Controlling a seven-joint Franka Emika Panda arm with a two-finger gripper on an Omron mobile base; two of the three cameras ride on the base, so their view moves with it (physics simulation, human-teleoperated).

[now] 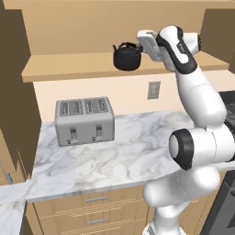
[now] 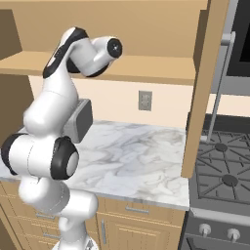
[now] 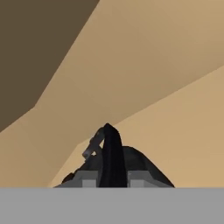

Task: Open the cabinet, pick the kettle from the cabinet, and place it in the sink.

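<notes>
The tan wood cabinet stands open, its doors swung out at both sides. On its shelf sits the small black kettle, upright. My gripper reaches in from the right at the height of the kettle's arched handle. In the hand view the kettle lies right below the camera, and its handle runs edge-on between my two fingertips. The gripper looks shut on that handle. The sink is out of view.
A silver toaster stands on the marble counter under the shelf, with a wall outlet behind. The open right door hangs over the counter's edge beside a black stove. Drawers sit below.
</notes>
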